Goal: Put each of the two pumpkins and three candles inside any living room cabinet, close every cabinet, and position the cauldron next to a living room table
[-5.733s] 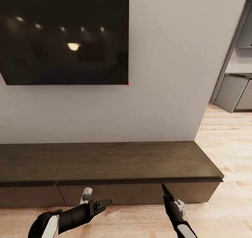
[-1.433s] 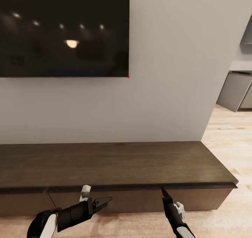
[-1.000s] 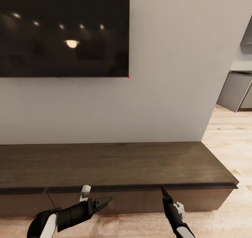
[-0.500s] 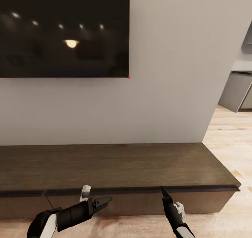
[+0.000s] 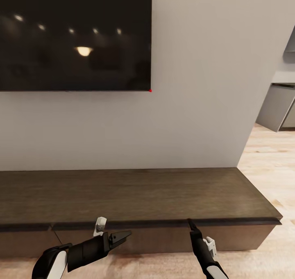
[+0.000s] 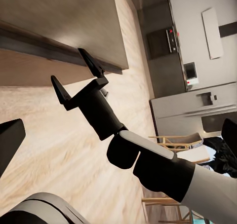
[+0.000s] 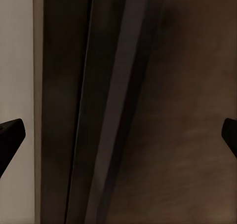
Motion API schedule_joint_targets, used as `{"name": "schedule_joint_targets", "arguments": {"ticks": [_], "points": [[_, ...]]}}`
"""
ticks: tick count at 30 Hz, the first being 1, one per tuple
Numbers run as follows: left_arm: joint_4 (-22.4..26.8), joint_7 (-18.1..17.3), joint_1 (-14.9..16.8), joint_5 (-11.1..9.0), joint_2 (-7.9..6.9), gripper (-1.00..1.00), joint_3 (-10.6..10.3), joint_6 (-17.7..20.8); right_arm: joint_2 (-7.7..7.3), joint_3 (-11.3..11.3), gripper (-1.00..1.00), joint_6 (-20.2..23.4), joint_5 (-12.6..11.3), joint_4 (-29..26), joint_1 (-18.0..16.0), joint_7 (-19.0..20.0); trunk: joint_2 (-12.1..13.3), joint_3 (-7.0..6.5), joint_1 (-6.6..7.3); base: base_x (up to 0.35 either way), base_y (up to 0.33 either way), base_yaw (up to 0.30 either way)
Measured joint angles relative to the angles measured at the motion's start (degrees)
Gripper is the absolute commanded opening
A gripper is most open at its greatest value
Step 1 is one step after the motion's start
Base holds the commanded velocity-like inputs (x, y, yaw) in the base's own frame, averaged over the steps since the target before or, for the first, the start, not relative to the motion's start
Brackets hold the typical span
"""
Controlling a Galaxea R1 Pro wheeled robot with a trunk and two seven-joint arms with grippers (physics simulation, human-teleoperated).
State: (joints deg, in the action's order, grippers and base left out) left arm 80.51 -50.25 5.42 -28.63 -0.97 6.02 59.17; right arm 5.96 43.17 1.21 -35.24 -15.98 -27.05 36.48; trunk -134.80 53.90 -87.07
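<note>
The cabinet [image 5: 143, 193] is a long, low dark-brown unit against the wall, and its drawer fronts sit flush and shut. My left gripper [image 5: 122, 234] hovers open in front of a drawer front, holding nothing. My right gripper [image 5: 191, 225] points at the cabinet's top front edge, just short of it. In the left wrist view the right gripper [image 6: 69, 66] stands open and empty beside the cabinet [image 6: 59, 17]. In the right wrist view the cabinet edge [image 7: 113, 110] is very close between the spread fingers. The pumpkins, candles, cauldron and table are out of view.
A large dark TV [image 5: 73, 37] hangs on the pale wall above the cabinet. Light wood floor [image 5: 266, 168] runs past the cabinet's right end toward grey kitchen units [image 5: 278, 111]. The left wrist view shows kitchen appliances [image 6: 197, 100] far off.
The camera has drifted a little, so the cabinet's right end now sits farther right and slightly lower. Both arms keep the same pose and both grippers stay open.
</note>
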Motion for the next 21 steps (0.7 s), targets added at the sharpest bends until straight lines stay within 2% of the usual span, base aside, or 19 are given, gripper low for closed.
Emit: {"name": "schedule_joint_targets", "arguments": {"ticks": [17,21], "points": [[0.0,-0.08,0.0,0.0,-0.08,1.0,0.0,0.05,0.0,-0.03,1.0,-0.02,0.06,0.02,0.0,0.0,0.0,0.0,0.0,0.022,0.0,0.0],[0.0,-0.06,0.0,0.0,-0.08,1.0,0.0,0.05,0.0,-0.04,1.0,0.01,0.02,-0.01,0.0,0.0,-1.2,0.54,-0.66,0.0,0.0,0.0]]}}
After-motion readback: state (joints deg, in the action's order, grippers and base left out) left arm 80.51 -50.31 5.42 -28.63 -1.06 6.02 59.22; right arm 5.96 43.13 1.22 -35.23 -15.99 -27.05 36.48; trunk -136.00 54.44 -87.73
